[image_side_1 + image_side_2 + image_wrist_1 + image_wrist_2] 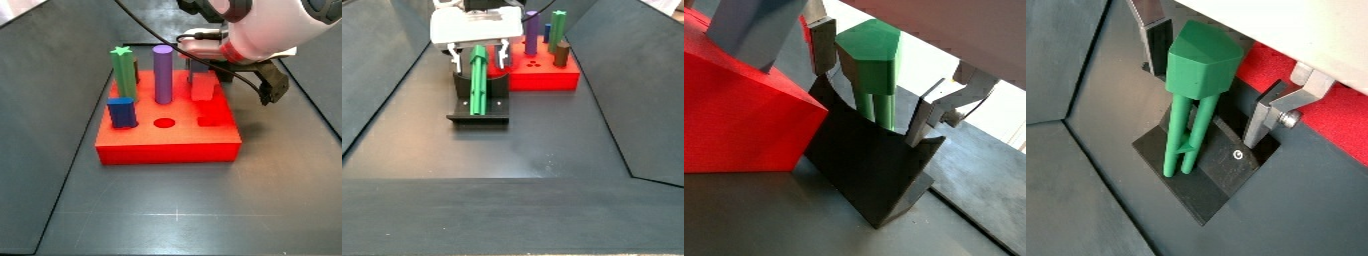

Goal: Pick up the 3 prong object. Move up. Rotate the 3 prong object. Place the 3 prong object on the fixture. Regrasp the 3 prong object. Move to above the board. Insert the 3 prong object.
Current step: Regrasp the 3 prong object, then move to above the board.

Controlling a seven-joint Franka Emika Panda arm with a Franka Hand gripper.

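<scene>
Tool (1213,95) brackets the peg (1193,100) resting on the fixture (1207,170), at the board's (545,68) nine o'clock; seemingly open. Regrasp squarely at mid-body, then lift straight.

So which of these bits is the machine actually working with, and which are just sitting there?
In use:
green three-pronged piece, leaning on the black bracket, between the claw's open fingers
red board

Just standing in the board:
purple post
star-topped green post
blue block
</scene>
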